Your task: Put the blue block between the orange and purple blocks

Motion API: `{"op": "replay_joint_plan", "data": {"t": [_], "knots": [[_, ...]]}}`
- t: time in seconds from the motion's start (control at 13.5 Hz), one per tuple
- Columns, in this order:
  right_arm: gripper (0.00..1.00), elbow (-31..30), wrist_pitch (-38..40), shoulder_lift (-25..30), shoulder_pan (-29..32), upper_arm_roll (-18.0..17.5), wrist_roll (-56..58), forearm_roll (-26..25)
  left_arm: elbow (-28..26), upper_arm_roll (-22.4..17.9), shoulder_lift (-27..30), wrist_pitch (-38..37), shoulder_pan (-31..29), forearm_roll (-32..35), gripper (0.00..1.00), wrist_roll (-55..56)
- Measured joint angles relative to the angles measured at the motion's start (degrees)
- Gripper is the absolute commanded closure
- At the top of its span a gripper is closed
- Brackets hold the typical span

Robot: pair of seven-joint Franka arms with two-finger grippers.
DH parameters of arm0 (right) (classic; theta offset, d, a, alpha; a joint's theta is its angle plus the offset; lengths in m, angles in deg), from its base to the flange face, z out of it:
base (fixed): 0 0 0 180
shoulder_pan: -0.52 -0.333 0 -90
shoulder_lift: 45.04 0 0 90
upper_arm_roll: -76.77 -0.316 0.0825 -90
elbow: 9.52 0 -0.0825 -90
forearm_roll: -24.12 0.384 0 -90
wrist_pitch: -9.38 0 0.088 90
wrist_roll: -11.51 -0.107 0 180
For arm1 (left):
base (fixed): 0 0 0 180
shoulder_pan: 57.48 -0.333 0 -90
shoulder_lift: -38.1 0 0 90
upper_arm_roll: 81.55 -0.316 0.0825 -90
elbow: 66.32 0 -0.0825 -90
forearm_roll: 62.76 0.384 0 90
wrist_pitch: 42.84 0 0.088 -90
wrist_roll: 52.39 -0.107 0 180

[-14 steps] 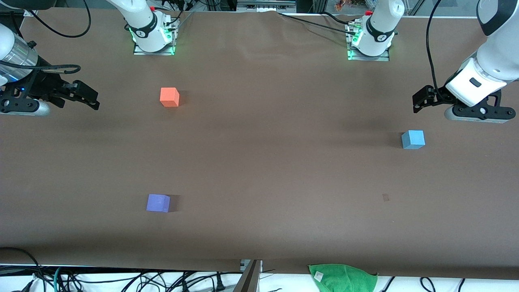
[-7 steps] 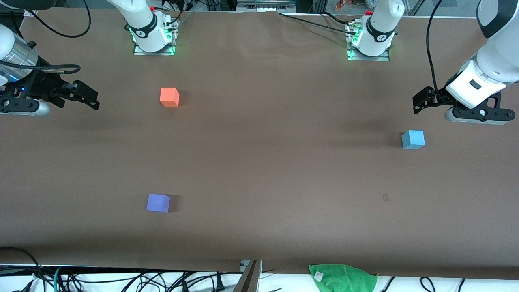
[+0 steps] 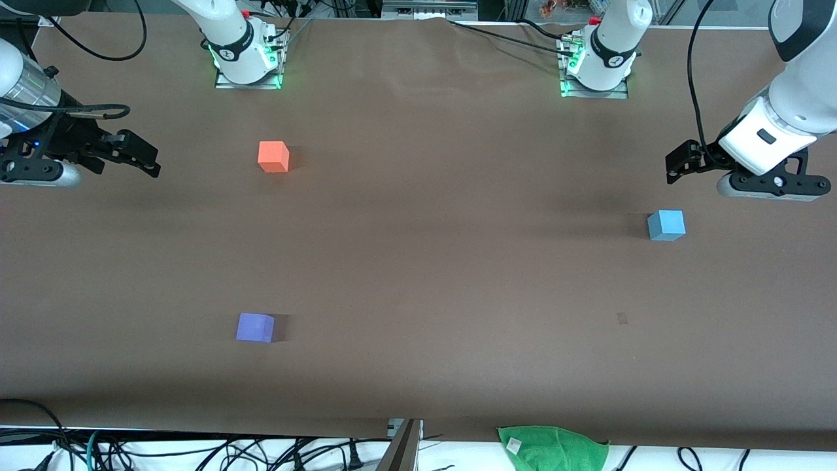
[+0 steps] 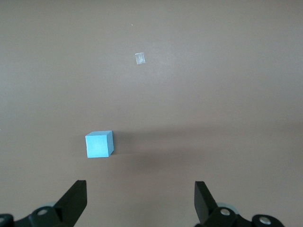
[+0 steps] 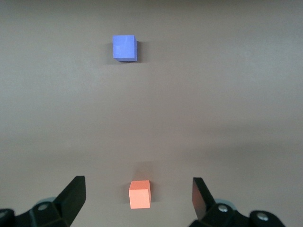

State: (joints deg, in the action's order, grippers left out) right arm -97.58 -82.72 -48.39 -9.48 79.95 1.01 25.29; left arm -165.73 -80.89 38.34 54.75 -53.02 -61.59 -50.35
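The blue block (image 3: 666,225) lies on the brown table toward the left arm's end; it also shows in the left wrist view (image 4: 99,144). My left gripper (image 3: 677,161) hangs open and empty above the table close to it, its jaws wide apart (image 4: 139,203). The orange block (image 3: 273,157) and the purple block (image 3: 255,327) lie toward the right arm's end, the purple one nearer the front camera. Both show in the right wrist view, orange (image 5: 139,194) and purple (image 5: 124,48). My right gripper (image 3: 140,157) is open and empty (image 5: 138,201), up above the table's end.
A green cloth (image 3: 554,448) lies off the table's front edge. A small pale mark (image 3: 622,318) sits on the table nearer the front camera than the blue block, also in the left wrist view (image 4: 139,58). The arm bases (image 3: 247,62) stand along the back.
My left arm has shifted very slightly; the blocks and the right arm have not moved.
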Motion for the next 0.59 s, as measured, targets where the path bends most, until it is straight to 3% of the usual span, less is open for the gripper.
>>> {"op": "replay_joint_plan", "data": {"t": [0.59], "knots": [[0.01,0.0,0.0,0.0,0.0,0.0,0.0,0.0,0.0,0.1,-0.8,-1.5,0.0,0.0,0.0,0.0]]}}
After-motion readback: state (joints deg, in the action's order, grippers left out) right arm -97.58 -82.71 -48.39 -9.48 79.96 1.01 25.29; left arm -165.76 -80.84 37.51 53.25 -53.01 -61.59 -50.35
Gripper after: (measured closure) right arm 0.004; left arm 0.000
